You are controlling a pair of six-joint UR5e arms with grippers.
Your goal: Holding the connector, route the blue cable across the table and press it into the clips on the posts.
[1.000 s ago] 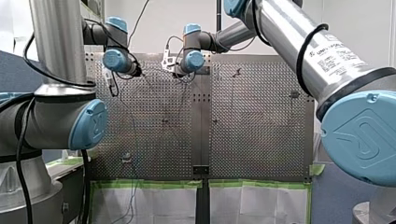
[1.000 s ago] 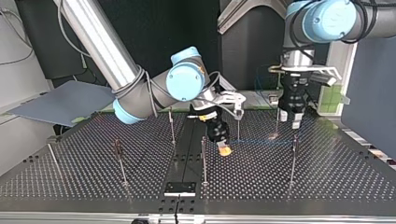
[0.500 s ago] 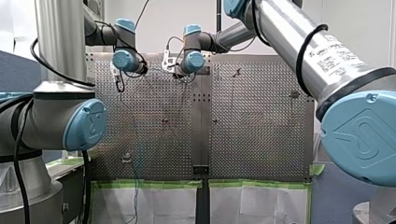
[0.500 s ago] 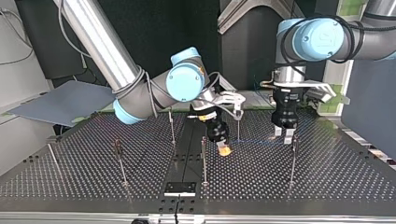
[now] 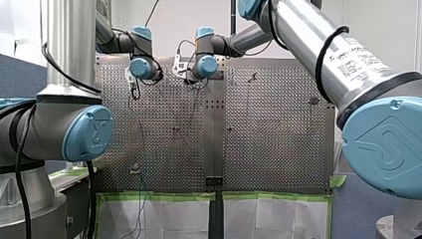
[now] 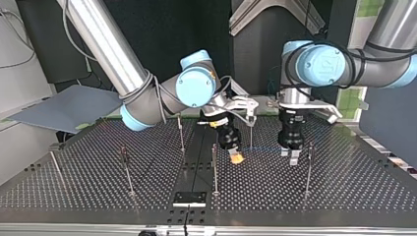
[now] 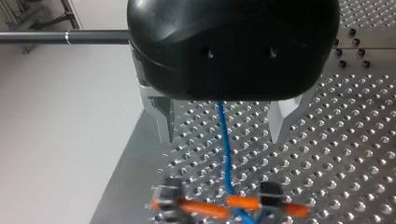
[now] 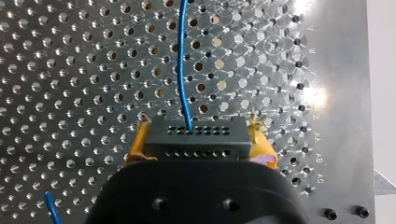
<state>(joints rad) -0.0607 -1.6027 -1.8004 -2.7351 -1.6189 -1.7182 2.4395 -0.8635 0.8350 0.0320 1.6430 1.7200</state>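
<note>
Our right claw pinches the connector; at its three o'clock in the top view, our left claw stands spread astride the cable.

Two arms are reaching over one perforated table, each carrying one gripper — the left gripper and the right gripper. One blue cable is running from one connector, and six thin posts are standing up in the top view.
</note>
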